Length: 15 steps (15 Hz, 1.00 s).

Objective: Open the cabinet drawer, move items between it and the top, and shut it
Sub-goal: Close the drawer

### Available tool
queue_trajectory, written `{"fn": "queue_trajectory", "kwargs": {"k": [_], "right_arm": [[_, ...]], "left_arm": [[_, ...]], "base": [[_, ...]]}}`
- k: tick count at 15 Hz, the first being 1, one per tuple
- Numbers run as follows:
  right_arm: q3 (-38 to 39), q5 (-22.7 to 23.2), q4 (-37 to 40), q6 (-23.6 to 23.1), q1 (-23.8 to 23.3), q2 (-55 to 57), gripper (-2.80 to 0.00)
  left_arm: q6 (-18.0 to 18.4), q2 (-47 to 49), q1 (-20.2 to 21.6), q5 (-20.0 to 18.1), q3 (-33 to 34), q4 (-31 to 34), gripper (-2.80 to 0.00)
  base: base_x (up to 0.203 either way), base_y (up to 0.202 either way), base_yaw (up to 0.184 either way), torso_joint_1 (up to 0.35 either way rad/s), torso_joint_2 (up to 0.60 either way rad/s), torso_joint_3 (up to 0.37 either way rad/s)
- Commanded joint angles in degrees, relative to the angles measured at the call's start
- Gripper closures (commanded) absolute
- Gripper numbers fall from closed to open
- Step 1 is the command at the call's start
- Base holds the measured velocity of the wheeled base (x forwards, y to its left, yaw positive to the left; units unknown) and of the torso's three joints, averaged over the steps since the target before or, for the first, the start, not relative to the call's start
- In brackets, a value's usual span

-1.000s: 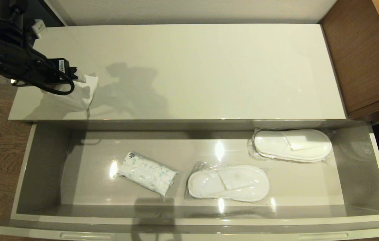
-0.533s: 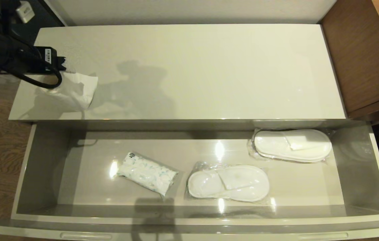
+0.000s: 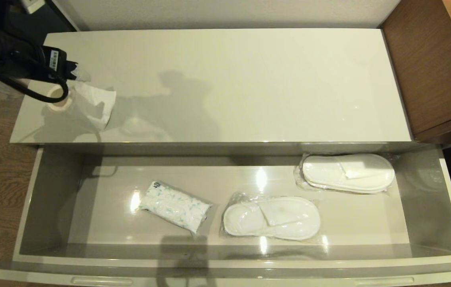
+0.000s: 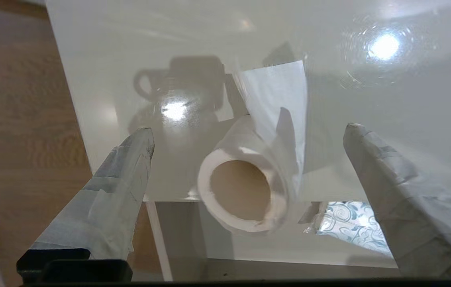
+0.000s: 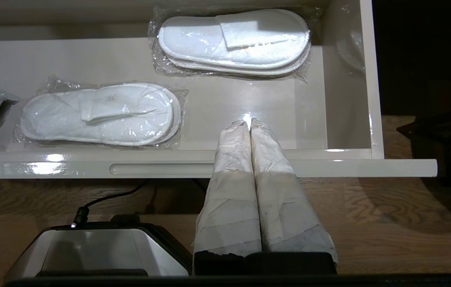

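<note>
Top (image 3: pixel 229 79) bears paper roll (image 4: pixel 245 187); left claw (image 4: pixel 249 131) spread above.

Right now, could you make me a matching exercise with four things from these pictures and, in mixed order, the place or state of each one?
Things:
1. paper roll
2. tissue pack
3. left gripper
4. right gripper

Place or state:
A. shut, empty, in front of the open drawer
B. on the left end of the top, a loose sheet hanging off
C. open, above the roll, not touching it
D. in the drawer, left of the two wrapped slipper pairs

Pairs: 1-B, 2-D, 3-C, 4-A
</note>
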Motion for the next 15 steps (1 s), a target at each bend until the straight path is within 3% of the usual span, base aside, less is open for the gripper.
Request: {"fn": "queue_trajectory", "kwargs": {"k": [1,3,4,12,15], "right_arm": [[0.1,0.0,0.0,0.0,0.0,-0.1,0.00],[0.1,0.0,0.0,0.0,0.0,-0.1,0.00],[0.1,0.0,0.0,0.0,0.0,-0.1,0.00],[0.1,0.0,0.0,0.0,0.0,-0.1,0.00],[0.0,0.0,0.0,0.0,0.0,-0.1,0.00]], "left_arm": [[1.8,-1.4,-0.8,0.1,0.1,0.2,-2.80],[2.0,-1.5,-1.0,0.1,0.1,0.3,-2.80],[2.1,-1.5,-1.0,0.2,0.1,0.4,0.00],[4.5,-3.3,-1.4,3.5,2.4,1.2,0.00],[5.5,-5.6,-1.3,6.9,9.1,2.3,0.00]], "base": [[0.000,0.000,0.000,0.000,0.00,0.000],[0.000,0.000,0.000,0.000,0.00,0.000],[0.000,0.000,0.000,0.000,0.00,0.000],[0.000,0.000,0.000,0.000,0.00,0.000],[0.000,0.000,0.000,0.000,0.00,0.000]]}}
